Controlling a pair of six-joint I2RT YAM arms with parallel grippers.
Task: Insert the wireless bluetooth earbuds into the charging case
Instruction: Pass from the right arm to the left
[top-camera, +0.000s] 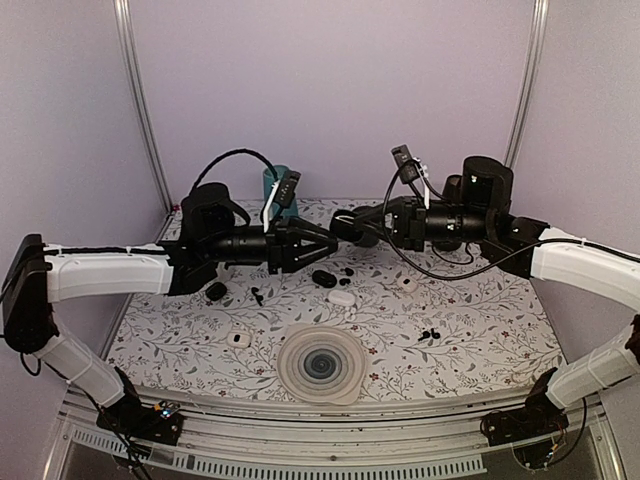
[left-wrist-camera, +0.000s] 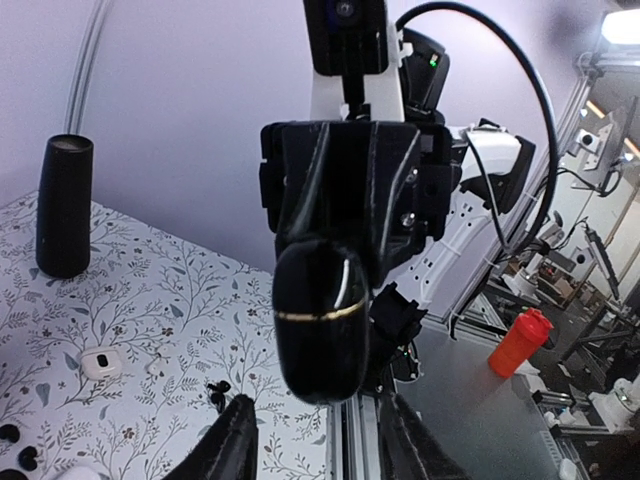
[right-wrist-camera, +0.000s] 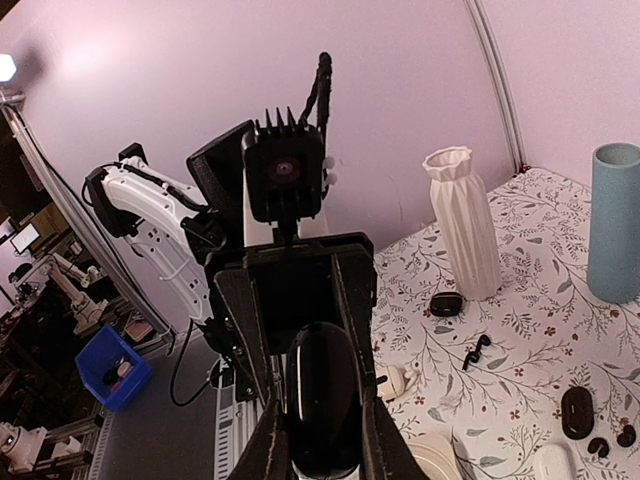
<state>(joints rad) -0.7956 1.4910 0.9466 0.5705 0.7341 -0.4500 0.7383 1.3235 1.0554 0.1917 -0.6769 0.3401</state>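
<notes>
From my station both arms look alike: the left arm (top-camera: 110, 272) and right arm (top-camera: 590, 268) have white shells on the long links and black joint housings. Black cables (top-camera: 235, 156) loop above the wrists, cinched with white ties. The left gripper (left-wrist-camera: 318, 445) and right gripper (right-wrist-camera: 322, 440) are matte black, with small screws (left-wrist-camera: 408, 218) and a green light (left-wrist-camera: 432, 60).

Teal cylinder (right-wrist-camera: 613, 225), white vase (right-wrist-camera: 465, 225), ribbed disc (top-camera: 321, 364)

I see: tablecloth (top-camera: 480, 335) white w/ grey leaf-sprig print; charging case (left-wrist-camera: 315, 340) glossy blk w/ thin gold band; vase (right-wrist-camera: 465, 225) white, ribbed; cylinder (right-wrist-camera: 613, 220) teal; round mat (top-camera: 321, 364) cream w/ grey-teal rings; walls (top-camera: 330, 90) lilac; bottle (left-wrist-camera: 518, 343) red-orange; bin (right-wrist-camera: 115, 365) blue.
</notes>
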